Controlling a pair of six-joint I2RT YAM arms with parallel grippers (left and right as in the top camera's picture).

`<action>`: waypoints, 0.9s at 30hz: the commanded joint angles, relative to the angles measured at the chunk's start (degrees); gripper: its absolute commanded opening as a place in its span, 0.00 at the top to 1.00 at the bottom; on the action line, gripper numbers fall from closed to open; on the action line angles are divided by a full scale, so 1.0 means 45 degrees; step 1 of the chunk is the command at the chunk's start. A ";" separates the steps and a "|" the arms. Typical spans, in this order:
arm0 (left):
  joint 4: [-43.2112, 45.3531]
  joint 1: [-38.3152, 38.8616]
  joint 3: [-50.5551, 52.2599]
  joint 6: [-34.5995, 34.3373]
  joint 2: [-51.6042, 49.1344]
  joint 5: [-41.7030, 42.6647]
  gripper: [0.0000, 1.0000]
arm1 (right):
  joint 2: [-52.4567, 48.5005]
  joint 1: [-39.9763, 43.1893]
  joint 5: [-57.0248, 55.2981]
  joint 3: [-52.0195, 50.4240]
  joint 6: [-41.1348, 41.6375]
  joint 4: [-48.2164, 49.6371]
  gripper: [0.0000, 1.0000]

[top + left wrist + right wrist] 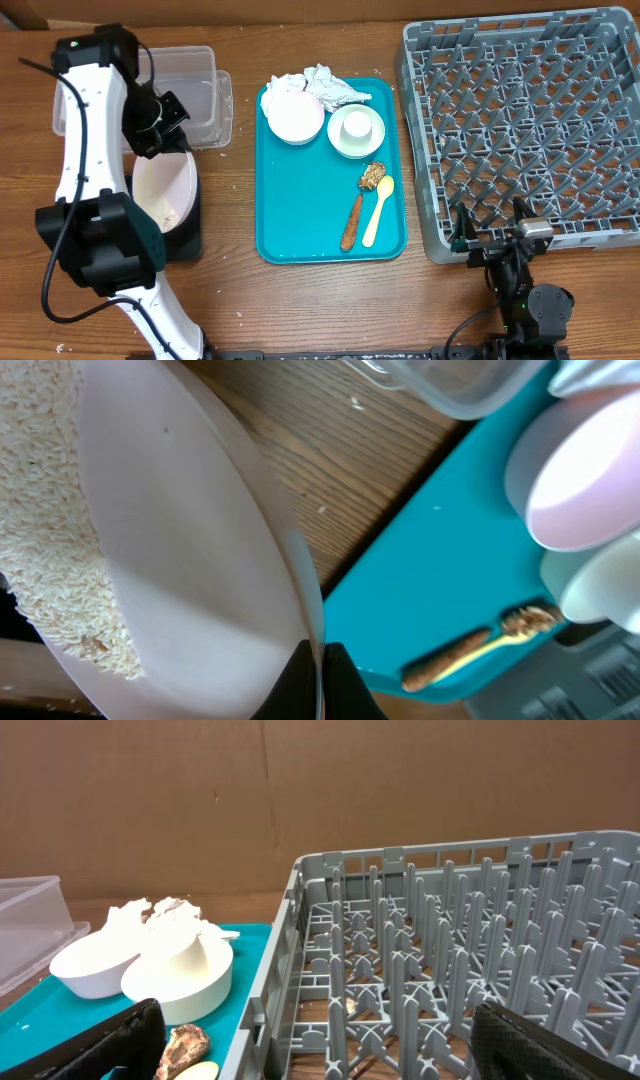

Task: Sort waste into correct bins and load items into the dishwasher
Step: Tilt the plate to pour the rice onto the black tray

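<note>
My left gripper (320,672) is shut on the rim of a pale round plate (165,188) and holds it tilted over the shallow black tray (190,238). Loose white rice (45,550) lies on the plate. The clear tub (200,95) stands behind it. On the teal tray (300,225) are a pink bowl (297,116), a white bowl holding a small cup (357,128), crumpled napkins (322,84), a brown spoon with food stuck on its head and a pale yellow spoon (378,210). My right gripper (330,1050) is open and empty at the front edge of the grey dish rack (530,130).
The teal tray lies between the black tray and the rack. A cardboard wall (300,800) stands behind the table. A few crumbs lie on the wooden table (235,200) left of the teal tray.
</note>
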State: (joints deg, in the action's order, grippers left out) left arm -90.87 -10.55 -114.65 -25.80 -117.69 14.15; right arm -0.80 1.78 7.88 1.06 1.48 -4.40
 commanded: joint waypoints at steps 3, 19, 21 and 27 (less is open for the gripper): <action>-0.0170 -0.0811 -0.0306 0.1273 0.0515 0.2191 0.96 | 0.0126 0.0000 -0.0121 -0.0131 0.0000 0.0058 0.00; -0.0670 -0.2463 -0.0301 0.2798 0.0515 0.4770 0.96 | 0.0126 0.0000 -0.0121 -0.0131 -0.0005 0.0058 0.00; -0.0821 -0.2633 -0.0301 0.3016 0.0515 0.4775 0.96 | 0.0121 0.0000 -0.0121 -0.0131 -0.0005 0.0058 0.00; -0.1059 -0.3410 -0.0301 0.3419 0.0515 0.4799 0.96 | 0.0126 0.0000 -0.0121 -0.0131 -0.0005 0.0058 0.00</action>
State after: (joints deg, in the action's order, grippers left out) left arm -95.22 -23.83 -114.67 -12.88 -117.69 33.95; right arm -0.80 1.78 7.88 1.06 1.48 -4.38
